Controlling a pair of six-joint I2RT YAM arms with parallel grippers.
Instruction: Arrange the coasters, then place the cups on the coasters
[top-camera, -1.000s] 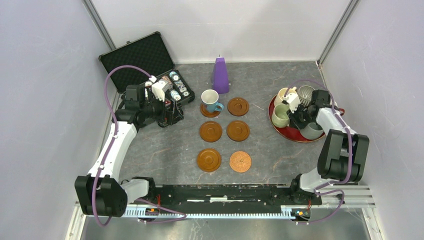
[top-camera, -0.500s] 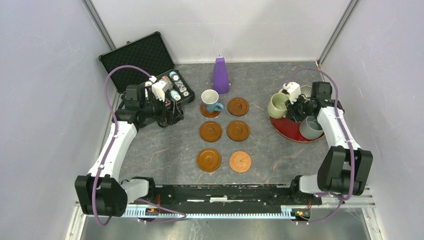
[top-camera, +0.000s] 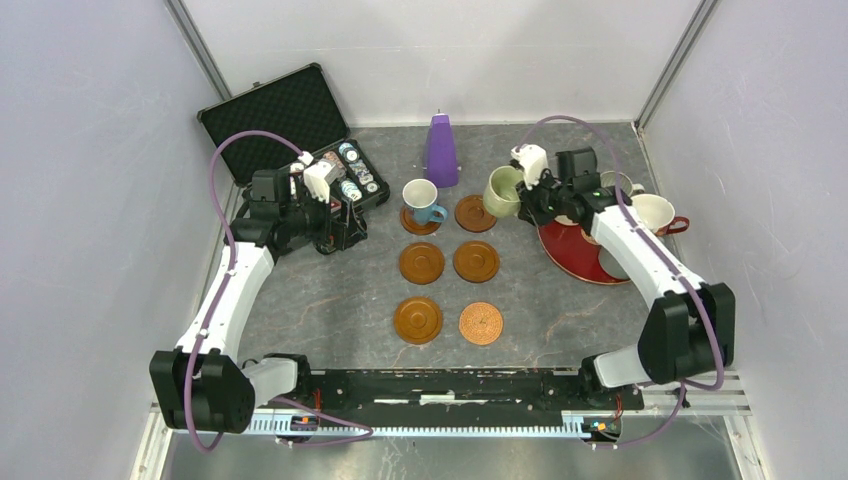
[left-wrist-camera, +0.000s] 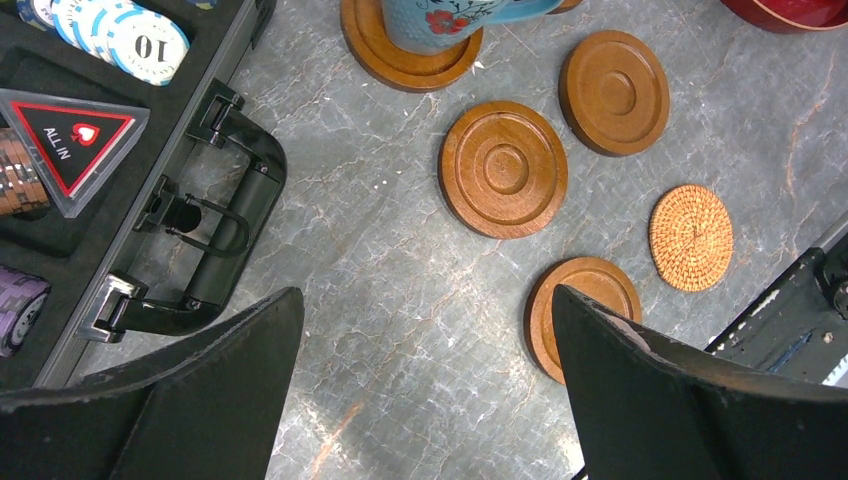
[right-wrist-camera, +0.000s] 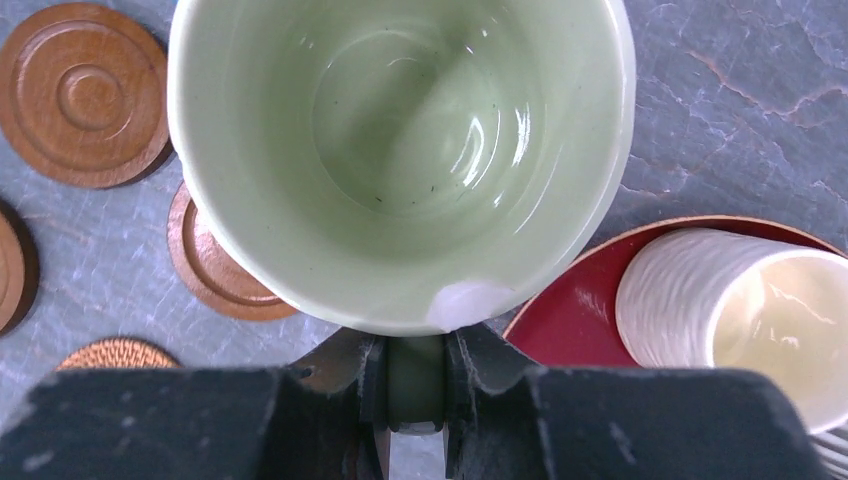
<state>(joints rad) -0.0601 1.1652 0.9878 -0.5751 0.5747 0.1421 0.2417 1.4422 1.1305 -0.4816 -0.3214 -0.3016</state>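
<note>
Top external: right gripper (top-camera: 528, 193) clamped on handle of pale green mug (top-camera: 502, 190), raised between far-right coaster (top-camera: 476, 212) and red tray (top-camera: 572, 255). Blue mug (top-camera: 422, 198) seated on far-left coaster (top-camera: 420, 224). Left gripper (top-camera: 345, 225) spread wide, empty, near poker-chip case (top-camera: 290, 120).

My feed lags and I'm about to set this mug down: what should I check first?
1. Grip: right gripper shut on the handle of the green mug: ok.
2. Target: back right coaster bare: ok.
3. Alignment: green mug centred over that coaster: not ok, offset.
4. Neighbour: blue mug sits apart on the next coaster: ok.
5. Other arm: left gripper open, off by the case: ok.
6. Height above the coaster: still raised well clear.
</note>
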